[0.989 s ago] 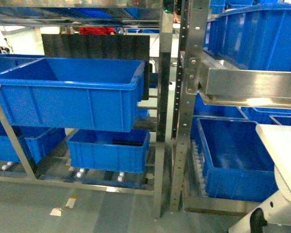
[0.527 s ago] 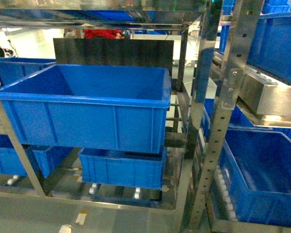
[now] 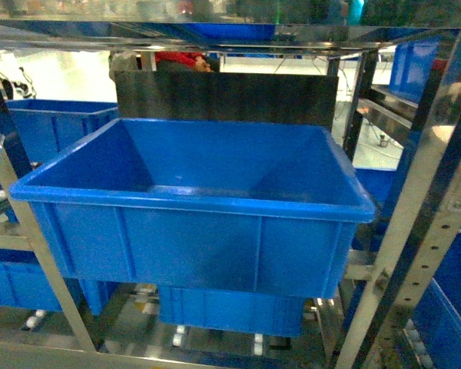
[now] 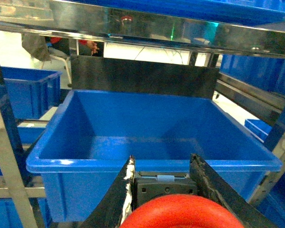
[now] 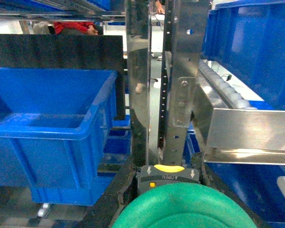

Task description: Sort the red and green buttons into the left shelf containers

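The red button [image 4: 180, 214] fills the bottom of the left wrist view, its grey body clamped between the fingers [image 4: 118, 199] of my left gripper [image 4: 162, 165], which is shut on it just in front of a container's rim [image 4: 85, 165]. That large blue container [image 3: 192, 246] sits on the left shelf [image 3: 38, 254] and looks empty. My right gripper [image 5: 166, 167] is shut on the green button [image 5: 183, 209], whose body shows a yellow tab. It hangs before a steel upright [image 5: 180, 95], to the right of the container [image 5: 38, 152]. Neither gripper shows in the head view.
A black panel [image 3: 223, 96] stands behind the container. A smaller blue bin [image 3: 230, 311] sits below it, another [image 3: 54, 127] at the back left. A steel rail [image 3: 215, 34] runs overhead. The right rack's upright [image 3: 415, 254], rail [image 5: 247, 137] and bins [image 5: 247, 38] lie to the right.
The head view has swung left and closed in: the large blue container has grown and moved to the centre, and the right rack has slid off towards the right edge.
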`<state>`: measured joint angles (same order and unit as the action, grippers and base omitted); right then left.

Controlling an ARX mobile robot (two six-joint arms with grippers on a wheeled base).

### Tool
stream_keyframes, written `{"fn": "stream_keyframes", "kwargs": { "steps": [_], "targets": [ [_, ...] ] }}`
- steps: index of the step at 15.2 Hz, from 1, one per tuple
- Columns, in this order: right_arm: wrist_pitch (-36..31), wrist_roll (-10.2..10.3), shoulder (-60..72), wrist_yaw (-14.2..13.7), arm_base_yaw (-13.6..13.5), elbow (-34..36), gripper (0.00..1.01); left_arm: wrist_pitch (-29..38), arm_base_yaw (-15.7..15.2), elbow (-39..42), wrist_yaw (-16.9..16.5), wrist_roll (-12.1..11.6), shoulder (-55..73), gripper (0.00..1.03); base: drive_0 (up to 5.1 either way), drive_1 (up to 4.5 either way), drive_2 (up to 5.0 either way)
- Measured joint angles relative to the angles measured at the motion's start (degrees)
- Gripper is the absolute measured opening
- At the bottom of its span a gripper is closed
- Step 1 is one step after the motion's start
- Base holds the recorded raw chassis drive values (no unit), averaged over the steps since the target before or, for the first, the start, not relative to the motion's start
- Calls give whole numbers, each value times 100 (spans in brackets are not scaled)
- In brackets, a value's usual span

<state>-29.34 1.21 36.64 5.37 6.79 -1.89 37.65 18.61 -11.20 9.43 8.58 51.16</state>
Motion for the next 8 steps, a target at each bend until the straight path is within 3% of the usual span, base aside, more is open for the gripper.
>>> {"fn": "stream_keyframes", "kwargs": {
  "steps": [6,8],
  "targets": [
    [-4,0,-2,0,0,0,29,-4,0,0,0,0,-2,28,-454,405,49],
    [17,0,-2,2,-2,0,29,-2,0,0,2,0,-7,28,-160,401,-244]
  ]
}}
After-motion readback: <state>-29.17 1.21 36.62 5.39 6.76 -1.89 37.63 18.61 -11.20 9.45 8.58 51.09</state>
